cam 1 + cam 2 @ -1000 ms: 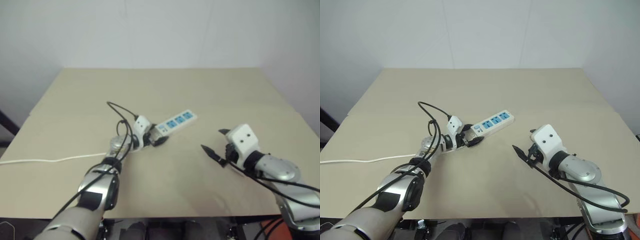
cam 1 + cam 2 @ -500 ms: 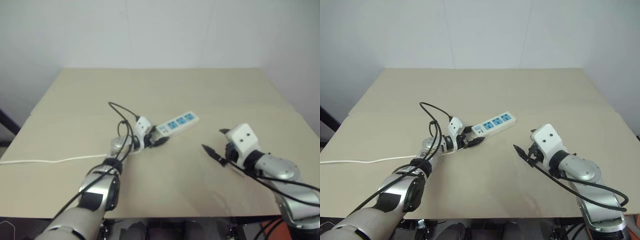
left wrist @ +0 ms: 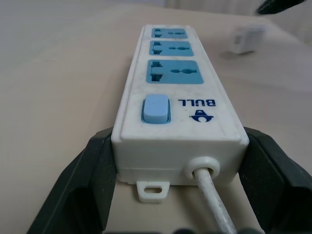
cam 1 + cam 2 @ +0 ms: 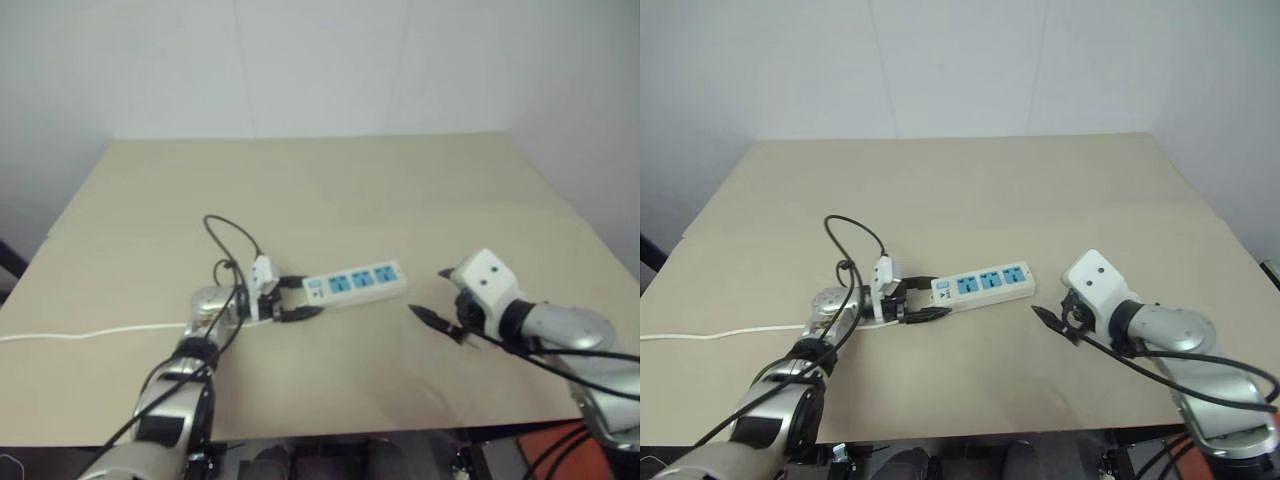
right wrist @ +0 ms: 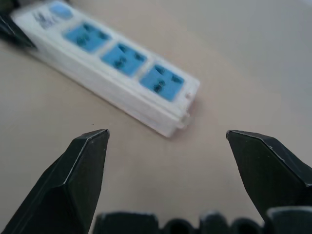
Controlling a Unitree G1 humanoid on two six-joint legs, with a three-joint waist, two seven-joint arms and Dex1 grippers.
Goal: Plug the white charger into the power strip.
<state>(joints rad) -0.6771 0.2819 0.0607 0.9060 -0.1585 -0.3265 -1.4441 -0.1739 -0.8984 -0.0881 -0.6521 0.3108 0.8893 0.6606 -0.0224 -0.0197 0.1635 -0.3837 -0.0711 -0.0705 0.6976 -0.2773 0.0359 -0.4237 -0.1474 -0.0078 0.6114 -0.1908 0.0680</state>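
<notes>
The power strip lies flat across the middle of the tan table, blue sockets up. My left gripper is shut on its switch end, and both black fingers press the sides where the cord leaves. The white charger is a small white block on the table, past the strip's far end. My right gripper hovers open and empty just beyond that far end, angled down toward it. In the right wrist view, the strip lies ahead of the spread fingers.
The strip's white cord runs off the table's left side. The table stands against a pale wall. Bare tabletop stretches behind the strip and to the right, and the front edge is close below both arms.
My left gripper closed on the strip's switch end, then drew back toward me and to the left. The strip swung from a diagonal to nearly straight across. The right gripper stayed put.
</notes>
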